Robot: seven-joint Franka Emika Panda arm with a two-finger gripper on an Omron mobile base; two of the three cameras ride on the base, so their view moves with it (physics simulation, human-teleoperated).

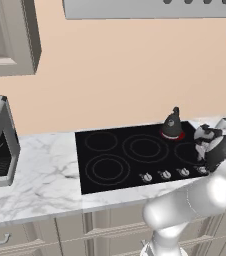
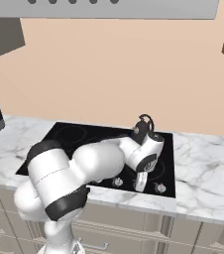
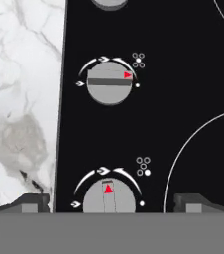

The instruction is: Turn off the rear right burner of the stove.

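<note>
stove (image 3: 183, 74) knobs (image 3: 110, 83) — arrow and dot signs | no words

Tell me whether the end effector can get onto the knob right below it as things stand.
Probably yes. The end effector hangs open over the stove's knob row, one finger on each side of the nearest knob, with nothing between them.
</note>
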